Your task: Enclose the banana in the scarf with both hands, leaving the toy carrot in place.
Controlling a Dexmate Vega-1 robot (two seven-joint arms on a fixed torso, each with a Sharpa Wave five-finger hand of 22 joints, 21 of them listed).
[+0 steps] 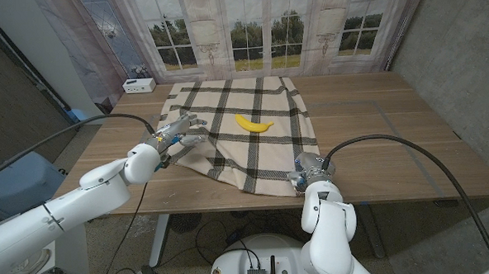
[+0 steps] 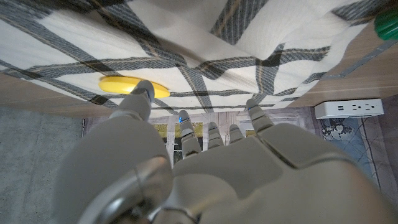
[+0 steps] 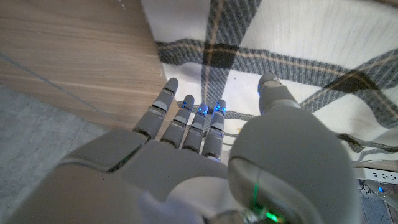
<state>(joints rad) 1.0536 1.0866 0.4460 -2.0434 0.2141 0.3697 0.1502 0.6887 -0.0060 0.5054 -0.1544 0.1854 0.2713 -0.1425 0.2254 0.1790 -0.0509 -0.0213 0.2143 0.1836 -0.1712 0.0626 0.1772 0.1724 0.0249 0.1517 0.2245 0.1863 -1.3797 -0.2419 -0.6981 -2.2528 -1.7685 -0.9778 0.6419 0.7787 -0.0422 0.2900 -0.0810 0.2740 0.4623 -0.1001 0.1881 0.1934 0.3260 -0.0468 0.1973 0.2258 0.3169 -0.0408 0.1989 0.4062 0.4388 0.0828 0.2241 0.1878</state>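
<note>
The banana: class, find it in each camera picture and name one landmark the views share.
Head view: banana lies on the scarf, mid-table.
Left wrist view: banana shows just beyond the left hand, on the cloth.
Right wrist view: not in it.
Shared landmark: the checked scarf.

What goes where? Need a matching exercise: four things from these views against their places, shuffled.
Things:
1. yellow banana
2. left hand
3. right hand
4. white power strip

Places:
A. far left corner of the wooden table
B. middle of the black-and-cream checked scarf
C. over the scarf's left edge
D. by the scarf's near right edge

Pairs: 1-B, 2-C, 3-D, 4-A.
</note>
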